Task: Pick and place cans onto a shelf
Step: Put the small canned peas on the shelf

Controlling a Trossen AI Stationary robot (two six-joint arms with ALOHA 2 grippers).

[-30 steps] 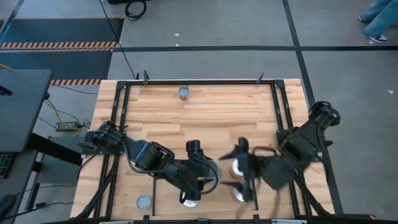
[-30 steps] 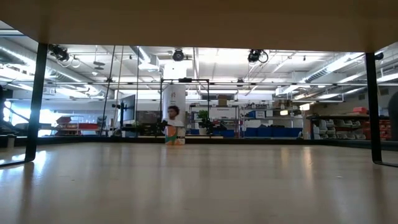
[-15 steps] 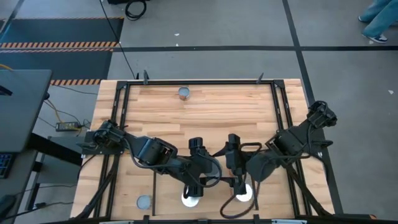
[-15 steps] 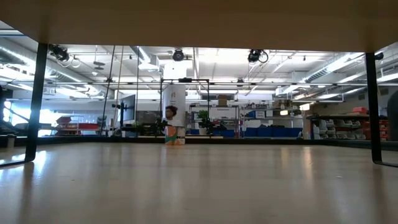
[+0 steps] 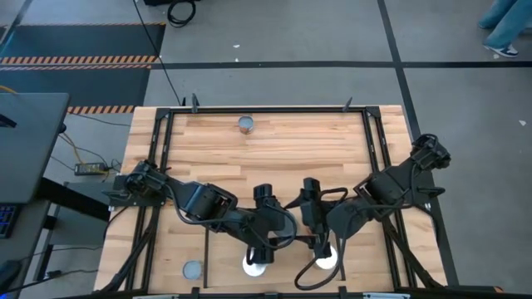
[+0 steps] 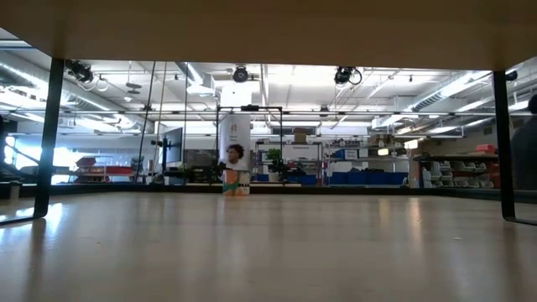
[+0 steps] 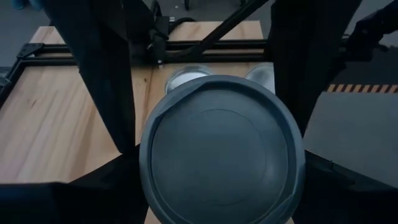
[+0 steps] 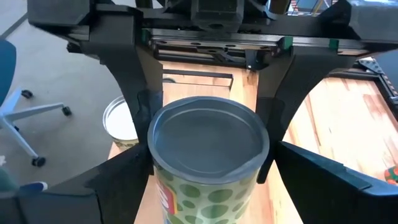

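left gripper (image 5: pixel 259 253): clamped on grey-lid can (image 7: pixel 222 151), can sits between its fingers (image 7: pixel 106 81) | right gripper (image 5: pixel 322 249): clamped on green-dotted can (image 8: pixel 207 163), can between its fingers (image 8: pixel 134 93) | both grippers side by side, close | far can (image 5: pixel 246 124) well beyond both | another can (image 5: pixel 192 270) just outside left gripper

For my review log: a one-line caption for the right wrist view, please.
Right gripper closed around an upright can with a green-dotted label, a white-topped can beside it at the wooden table's edge.
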